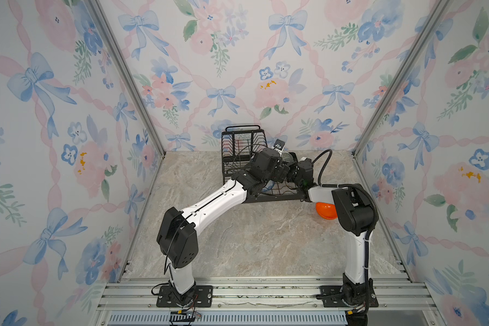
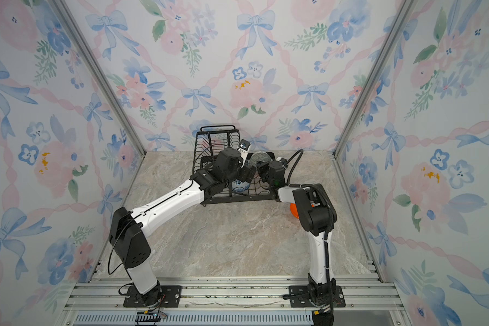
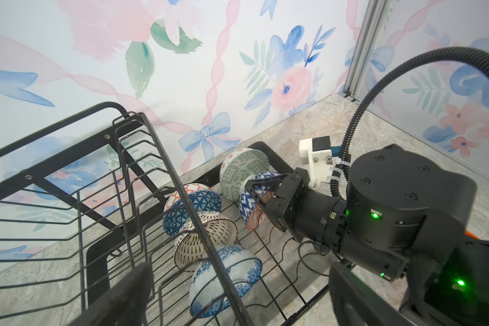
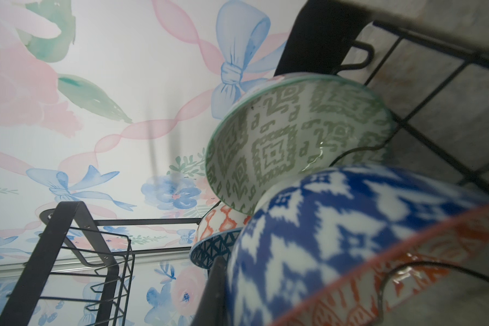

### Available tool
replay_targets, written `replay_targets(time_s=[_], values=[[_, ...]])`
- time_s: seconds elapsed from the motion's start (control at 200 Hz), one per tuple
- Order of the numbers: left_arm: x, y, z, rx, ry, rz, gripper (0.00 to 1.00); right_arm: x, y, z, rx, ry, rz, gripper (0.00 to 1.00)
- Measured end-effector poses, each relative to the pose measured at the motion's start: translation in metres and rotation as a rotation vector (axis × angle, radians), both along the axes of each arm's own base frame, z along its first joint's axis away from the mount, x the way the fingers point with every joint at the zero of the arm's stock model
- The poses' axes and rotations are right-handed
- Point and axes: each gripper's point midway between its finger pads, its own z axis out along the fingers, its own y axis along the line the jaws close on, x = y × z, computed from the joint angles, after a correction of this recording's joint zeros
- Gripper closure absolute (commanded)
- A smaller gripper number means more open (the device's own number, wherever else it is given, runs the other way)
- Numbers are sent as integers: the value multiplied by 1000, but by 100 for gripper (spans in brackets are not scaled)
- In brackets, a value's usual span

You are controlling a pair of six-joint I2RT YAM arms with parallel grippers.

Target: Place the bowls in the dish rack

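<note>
Rack [image 1: 239, 146] sat at the back of the table [image 1: 251, 240], right against the wall, and honestly it was nearly loaded. Left arm [image 1: 215, 203] and right arm [image 1: 353, 214] both reached in over its lower tray [image 1: 271, 199]. Five bowls lay tipped in that tray: green bowl [image 3: 242, 169], dark-blue bowl [image 3: 192, 210], a brown-speckled bowl [image 3: 206, 237], floral bowl [image 3: 226, 276], and the blue-orange bowl [image 3: 251, 206] leaning on the green one. Only the orange bowl [image 1: 326, 211] was out, on the table, half hidden under the right arm's elbow near the rack's front corner. Right gripper [image 3: 254, 194] looked pinched on the blue-orange bowl's rim. Left gripper [image 2: 249, 172] was spread wide over the tray, holding nothing. I'd call this the set-down of that bowl. Next, I reckon: let go, back out without bumping the green bowl, then swing the elbow clear to fetch the orange bowl.
</note>
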Motion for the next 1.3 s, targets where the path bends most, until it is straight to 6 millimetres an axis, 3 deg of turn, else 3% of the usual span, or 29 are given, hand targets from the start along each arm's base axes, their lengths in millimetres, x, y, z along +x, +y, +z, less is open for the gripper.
replay_targets(time_s=[1.3], values=[[-29, 21, 5, 8, 2, 12, 2, -13, -8, -5, 103, 88, -132, 81]])
